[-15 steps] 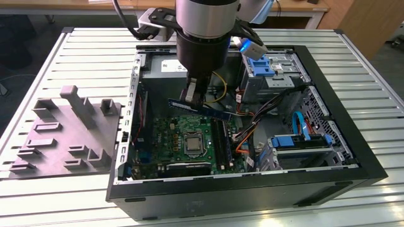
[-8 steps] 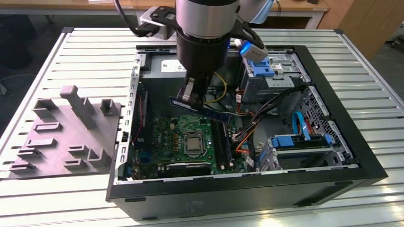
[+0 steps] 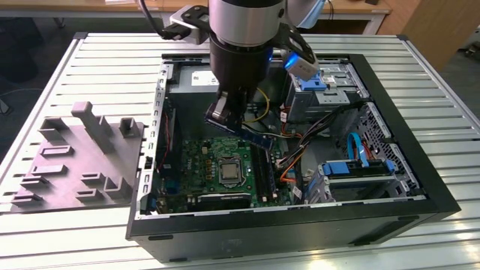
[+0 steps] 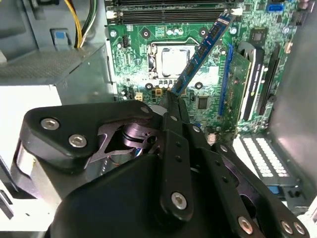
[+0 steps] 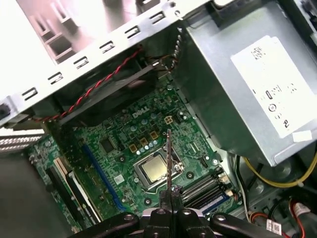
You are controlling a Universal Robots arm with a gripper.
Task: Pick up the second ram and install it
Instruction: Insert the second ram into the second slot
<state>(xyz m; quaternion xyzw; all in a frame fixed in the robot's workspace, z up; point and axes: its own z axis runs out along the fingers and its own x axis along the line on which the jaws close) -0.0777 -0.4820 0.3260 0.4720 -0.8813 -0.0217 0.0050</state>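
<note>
My gripper [image 3: 228, 117] hangs inside the open computer case, shut on the second ram [image 3: 253, 136], a thin greenish-blue strip that slants down towards the exterior view's right. In the second wrist view the ram [image 4: 200, 52] sticks out from the gripper [image 4: 173, 99] over the green motherboard [image 4: 133, 54], its far end near the black memory slots [image 4: 173, 10]. The first wrist view has the ram [image 5: 169, 158] edge-on above the processor socket [image 5: 154, 168], held by the gripper [image 5: 171, 197]. The ram hangs above the board, clear of the slots [image 5: 203, 191].
The black case wall [image 3: 285, 230] rings the motherboard [image 3: 202, 154]. A grey power supply [image 5: 257, 74] and yellow cables [image 5: 267, 178] lie beside the slots. Drive bays with blue parts [image 3: 360, 169] fill the exterior view's right. A grey moulded tray [image 3: 75, 163] rests outside on the slatted table [image 3: 105, 56].
</note>
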